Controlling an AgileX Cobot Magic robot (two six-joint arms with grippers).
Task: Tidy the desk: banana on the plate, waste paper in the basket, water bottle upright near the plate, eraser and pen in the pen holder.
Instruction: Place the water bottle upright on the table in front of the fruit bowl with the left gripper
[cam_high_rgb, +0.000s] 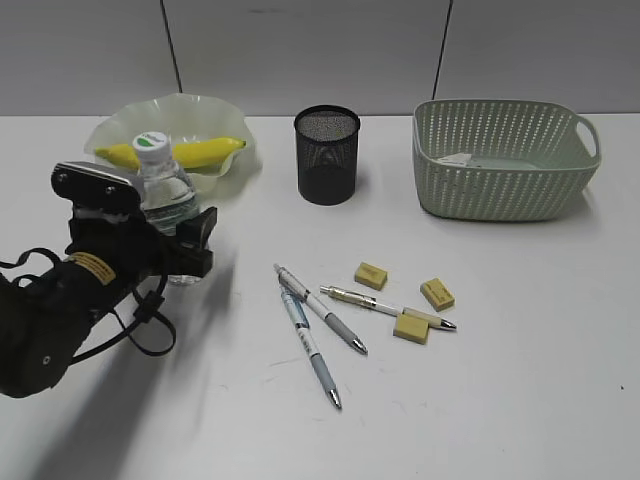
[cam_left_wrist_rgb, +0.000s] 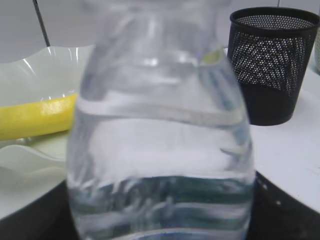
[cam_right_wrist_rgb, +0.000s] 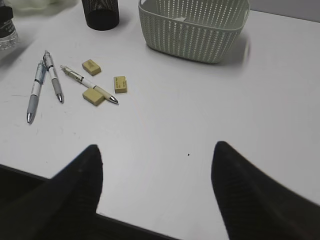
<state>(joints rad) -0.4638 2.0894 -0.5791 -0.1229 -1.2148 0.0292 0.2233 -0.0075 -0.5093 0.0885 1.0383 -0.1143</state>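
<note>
Left arm reaching in low from the near left, its wrist roughly level and aimed toward the far side; the left gripper (cam_high_rgb: 165, 235) stands around the lower body of the water bottle (cam_high_rgb: 162, 195), one finger (cam_high_rgb: 200, 232) showing at the bottle's right side. Whether the jaws press on the bottle or stand just clear of it cannot be told. The bottle is upright, long axis vertical, white cap on top, on the desk (cam_high_rgb: 520, 380) just in front of the plate (cam_high_rgb: 120, 130) at far left. In the left wrist view the clear bottle (cam_left_wrist_rgb: 160, 150) fills the middle of the frame. The banana (cam_high_rgb: 205, 151) lies in the plate, long axis left to right, dark tip pointing right. The pen holder (cam_high_rgb: 327, 155) stands at far centre, the basket (cam_high_rgb: 505, 160) at far right with a pale scrap inside. Three pens (cam_high_rgb: 320, 308) and three erasers (cam_high_rgb: 371, 275) lie loose on the near centre of the desk, the pens slanting from far left to near right. The right gripper (cam_right_wrist_rgb: 155, 170) hangs above bare desk at near right, its fingers (cam_right_wrist_rgb: 75, 185) spread wide with nothing between them.
</note>
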